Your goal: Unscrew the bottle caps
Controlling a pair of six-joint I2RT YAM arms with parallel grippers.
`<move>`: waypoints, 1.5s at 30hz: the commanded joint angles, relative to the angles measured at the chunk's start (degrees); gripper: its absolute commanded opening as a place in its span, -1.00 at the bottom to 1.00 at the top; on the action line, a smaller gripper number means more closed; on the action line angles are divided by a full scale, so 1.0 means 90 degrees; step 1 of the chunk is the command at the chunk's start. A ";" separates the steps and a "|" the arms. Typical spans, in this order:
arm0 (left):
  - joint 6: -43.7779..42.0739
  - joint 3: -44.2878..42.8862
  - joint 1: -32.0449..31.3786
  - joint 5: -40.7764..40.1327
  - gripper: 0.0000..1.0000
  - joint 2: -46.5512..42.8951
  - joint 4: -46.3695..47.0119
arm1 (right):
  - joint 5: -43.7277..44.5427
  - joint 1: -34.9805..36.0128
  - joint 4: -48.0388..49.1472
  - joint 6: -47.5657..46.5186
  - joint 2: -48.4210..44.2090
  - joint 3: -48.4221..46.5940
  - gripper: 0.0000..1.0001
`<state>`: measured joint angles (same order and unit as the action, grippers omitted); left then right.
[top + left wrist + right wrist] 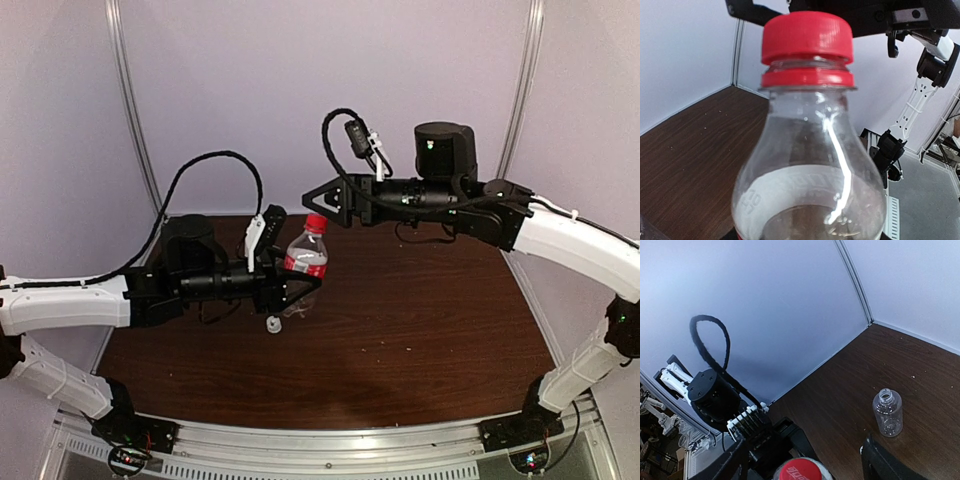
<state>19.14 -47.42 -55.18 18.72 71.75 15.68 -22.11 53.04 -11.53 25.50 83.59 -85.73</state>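
Observation:
My left gripper (298,277) is shut on the clear bottle with a red label band (305,258) and holds it upright above the table. Its red cap (317,222) is on; it fills the left wrist view (807,37) above the clear shoulder (810,175). My right gripper (322,196) is open, just above and right of that cap; in its wrist view the cap (802,471) lies between its two fingers (880,465). The plain bottle (887,412) stands uncapped on the table. A white cap (273,323) lies on the table below the left gripper.
The brown table (420,320) has grey walls at the back and both sides and a metal rail (330,440) at the near edge. Black cables loop over both wrists.

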 commanded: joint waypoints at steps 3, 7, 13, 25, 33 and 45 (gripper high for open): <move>-0.0097 -0.0189 -0.0034 -0.0332 -0.13 -0.0065 0.0100 | 0.0115 0.0098 -0.0201 0.0147 0.0243 -0.0108 0.44; -0.0167 -0.0174 -0.0035 -0.0472 -0.13 -0.0117 -0.0013 | -0.0116 0.0130 -0.0019 0.0195 0.0263 0.0062 0.21; -0.0245 -0.0152 -0.0041 -0.0541 -0.12 -0.0096 -0.0048 | -0.0296 0.0161 0.0233 0.0279 0.0221 0.0309 -0.05; -0.0267 -0.0089 -0.0041 -0.0586 -0.13 -0.0147 -0.0042 | -0.0263 0.0172 0.0279 0.0208 0.0185 0.0330 -0.01; -0.0274 -0.0101 -0.0035 -0.0607 -0.13 -0.0189 -0.0103 | -0.0207 0.0171 0.0208 0.0116 0.0189 0.0223 -0.18; -0.0279 -0.0010 -0.0037 -0.0601 -0.13 -0.0197 -0.0054 | -0.0251 0.0172 0.0376 -0.0020 0.0068 0.0358 -0.59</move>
<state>17.74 -47.48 -55.24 14.00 71.13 12.99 -24.40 54.26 -10.52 25.74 86.15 -82.87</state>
